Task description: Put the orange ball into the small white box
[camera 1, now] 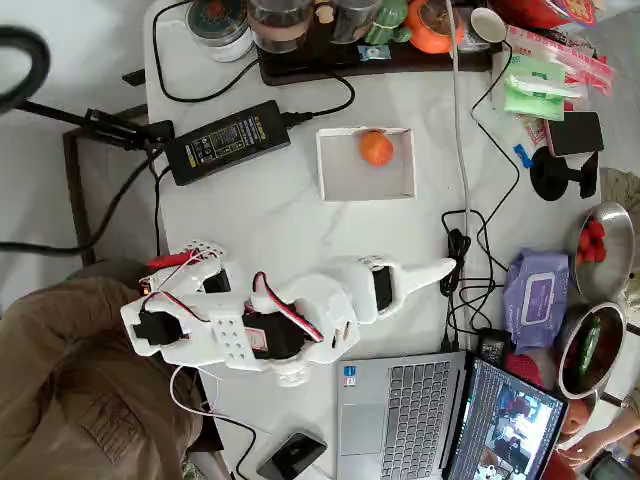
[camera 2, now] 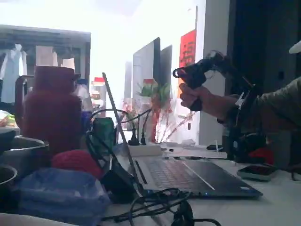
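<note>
in the overhead view the orange ball (camera 1: 377, 148) is sitting inside the small white box (camera 1: 340, 170), near its far wall. the white arm is raised above the table (camera 1: 260, 215), its gripper (camera 1: 440, 270) pointing right toward the cables, well apart from the box; i cannot tell whether it is open or closed. a black power brick (camera 1: 228, 141) is resting left of the box.

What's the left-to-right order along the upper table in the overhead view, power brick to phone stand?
Black power brick → small white box with the orange ball resting inside near its top edge → green packets → black phone stand.
</note>
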